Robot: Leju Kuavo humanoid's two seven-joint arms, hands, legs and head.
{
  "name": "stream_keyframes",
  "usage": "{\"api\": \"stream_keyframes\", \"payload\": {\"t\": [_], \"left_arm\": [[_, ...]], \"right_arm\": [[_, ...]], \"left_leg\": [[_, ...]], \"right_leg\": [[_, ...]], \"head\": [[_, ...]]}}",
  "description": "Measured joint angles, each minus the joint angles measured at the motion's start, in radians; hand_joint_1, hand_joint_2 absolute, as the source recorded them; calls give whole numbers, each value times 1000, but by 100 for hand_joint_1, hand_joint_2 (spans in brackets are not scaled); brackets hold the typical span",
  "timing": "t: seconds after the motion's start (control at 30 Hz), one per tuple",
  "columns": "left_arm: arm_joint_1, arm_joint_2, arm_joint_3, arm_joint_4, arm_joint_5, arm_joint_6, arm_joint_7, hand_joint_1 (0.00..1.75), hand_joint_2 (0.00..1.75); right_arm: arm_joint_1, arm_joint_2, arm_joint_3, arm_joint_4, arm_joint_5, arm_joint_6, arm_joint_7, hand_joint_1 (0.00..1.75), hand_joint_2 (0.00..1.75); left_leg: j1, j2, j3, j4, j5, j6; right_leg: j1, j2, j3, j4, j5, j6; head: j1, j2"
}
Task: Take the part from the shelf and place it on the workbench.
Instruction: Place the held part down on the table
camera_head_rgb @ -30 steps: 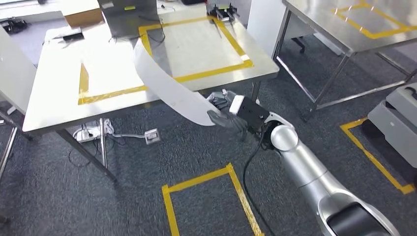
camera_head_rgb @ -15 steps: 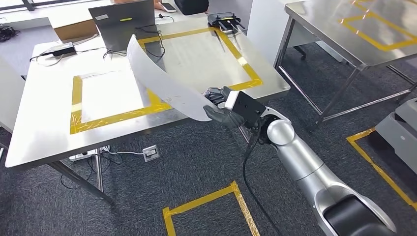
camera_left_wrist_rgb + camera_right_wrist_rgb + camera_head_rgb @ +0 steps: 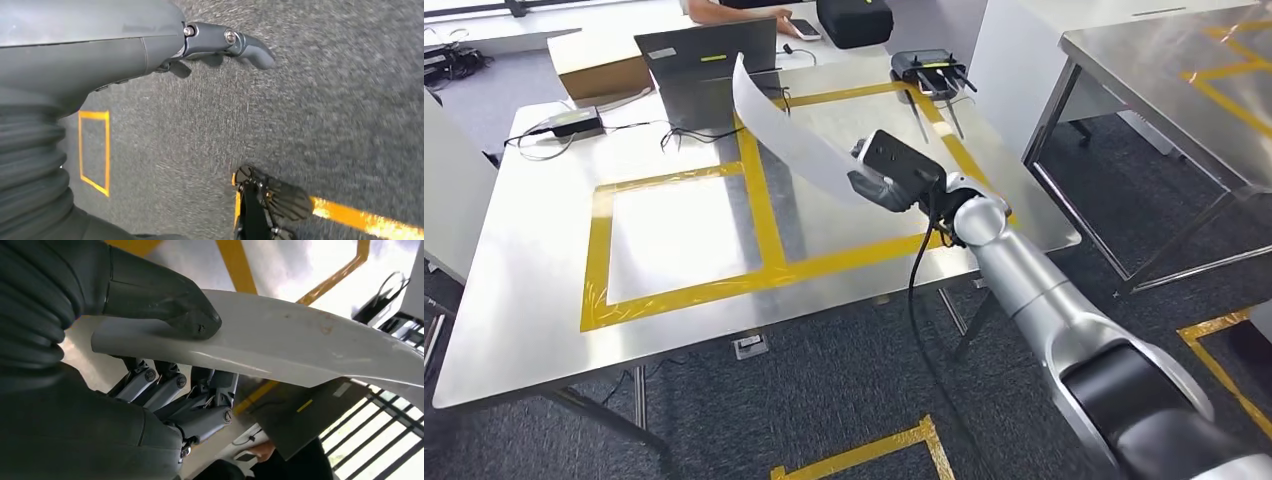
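Note:
The part (image 3: 789, 130) is a long, curved white panel. My right hand (image 3: 886, 180) grips its near end and holds it in the air over the steel workbench (image 3: 524, 290), above the right taped rectangle. In the right wrist view the thumb (image 3: 165, 300) presses on one face of the part (image 3: 310, 347) and the fingers (image 3: 190, 400) curl under the other. My left hand (image 3: 220, 45) hangs over the dark carpet with its fingers open and nothing in them.
Yellow tape marks two rectangles (image 3: 764, 210) on the workbench. At its far edge stand a laptop (image 3: 704, 65), a cardboard box (image 3: 599, 65), a power brick with cables (image 3: 569, 125), a black bag (image 3: 854, 20) and a black device (image 3: 929, 68). A person's hand (image 3: 739, 12) rests there. Another steel table (image 3: 1184, 70) stands right.
The whole picture has shifted as I came closer to the workbench. My right arm has lifted the part from beside the table's front edge to over its top.

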Motion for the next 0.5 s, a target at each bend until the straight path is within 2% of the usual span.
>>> {"api": "stream_keyframes", "payload": {"t": [0.03,0.07,0.1,0.13,0.17,0.23,0.27,0.3,0.33,0.37,0.4,0.43,0.47,0.5], "left_arm": [[-4,0,-7,0,-11,-4,4,0,175],[-10,0,-13,0,-23,-6,7,0,175],[-14,0,-20,-1,-34,-7,12,0,175],[-16,0,-28,0,-44,-9,18,0,175],[-17,2,-35,-1,-51,-9,23,0,175],[-14,7,-45,-1,-58,-9,31,0,175],[-12,8,-48,-1,-59,-9,33,0,175],[-10,10,-51,-1,-59,-9,34,0,175],[-9,11,-53,-1,-60,-9,35,0,175],[-8,11,-55,-1,-60,-9,35,0,175],[-7,12,-56,-1,-59,-7,35,0,175],[-7,12,-57,-1,-58,-4,37,0,175],[-6,12,-58,-1,-57,0,40,0,175],[-5,11,-59,-1,-56,4,44,0,131]], "right_arm": [[-39,12,4,51,15,-14,15,175,175],[-77,26,9,105,31,-29,34,175,175],[-108,40,16,156,48,-43,57,175,175],[-129,52,24,203,64,-56,80,175,175],[-144,63,33,248,77,-68,101,175,175],[-159,82,48,323,94,-86,127,175,175],[-163,88,53,352,98,-91,132,175,175],[-167,94,58,378,101,-95,135,175,175],[-171,99,62,400,101,-97,138,131,131],[-176,103,65,420,101,-99,143,87,87],[-179,107,68,438,101,-100,150,44,44],[-180,109,70,454,101,-101,157,0,0],[-181,109,72,468,100,-103,163,0,0],[-181,108,73,480,100,-104,164,0,0]], "left_leg": [[-2,2,-6,25,16,-6],[-3,7,-33,69,36,-12],[-3,12,-70,127,47,-19],[-1,16,-114,187,43,-25],[2,19,-154,232,15,-30],[6,22,-213,257,-77,-37],[7,23,-229,236,-102,-39],[8,24,-236,195,-90,-39],[8,24,-237,136,-35,-39],[8,24,-237,67,47,-38],[8,25,-233,17,120,-33],[8,25,-230,-15,176,-27],[8,26,-228,-27,202,-20],[9,26,-224,-22,208,-17]], "right_leg": [[-5,-1,14,-6,-6,-4],[-9,-2,29,-12,-14,-9],[-15,-2,46,-18,-22,-12],[-18,-3,63,-23,-33,-14],[-21,-4,79,-25,-47,-14],[-26,-4,112,-24,-75,-11],[-28,-4,129,-23,-90,-8],[-30,-4,144,-21,-104,-5],[-32,-3,157,-19,-118,-2],[-31,-2,167,-13,-132,2],[-30,1,172,-7,-145,7],[-28,3,174,-1,-159,13],[-27,6,177,6,-170,17],[-25,7,178,8,-177,15]], "head": [[1,0],[1,0],[1,0],[0,0],[0,0],[0,0],[0,0],[0,0],[0,0],[-1,0],[-1,0],[-2,0],[-3,0],[-3,0]]}}
